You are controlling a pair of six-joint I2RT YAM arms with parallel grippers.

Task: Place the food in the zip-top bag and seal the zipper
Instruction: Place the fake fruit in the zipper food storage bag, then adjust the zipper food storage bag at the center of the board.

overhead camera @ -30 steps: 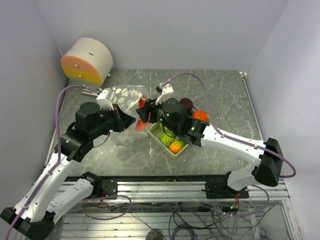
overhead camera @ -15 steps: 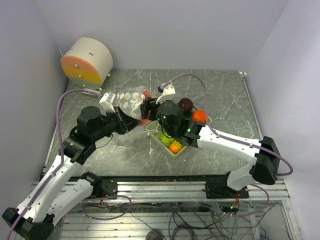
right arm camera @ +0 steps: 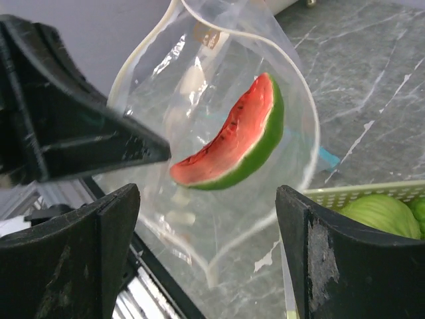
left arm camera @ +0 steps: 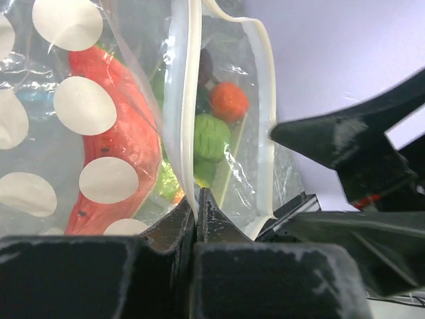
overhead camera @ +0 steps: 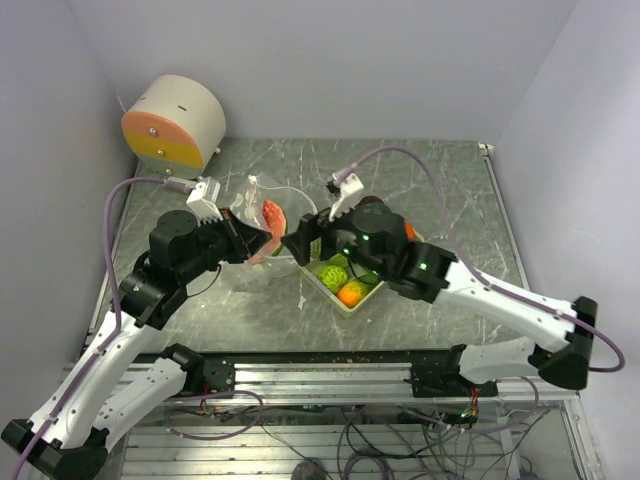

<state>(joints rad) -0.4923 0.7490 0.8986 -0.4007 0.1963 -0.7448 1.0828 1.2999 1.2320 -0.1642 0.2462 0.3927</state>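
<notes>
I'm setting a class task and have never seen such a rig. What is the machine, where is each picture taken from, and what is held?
Two robot arms are bolted to a table. One picture looks down from above; the others come from a camera on each wrist. The left gripper is shut on the rim of a clear zip-top bag with a watermelon slice inside. The right gripper is open, empty. A basket holds green and orange toy food.

In view are 1 zip-top bag (overhead camera: pixel 262 235) and 1 basket (overhead camera: pixel 320 289). The toy food counts 1 watermelon slice (right arm camera: pixel 232 136), at least 2 green pieces (overhead camera: pixel 330 273) and at least 1 orange piece (overhead camera: pixel 350 293).
</notes>
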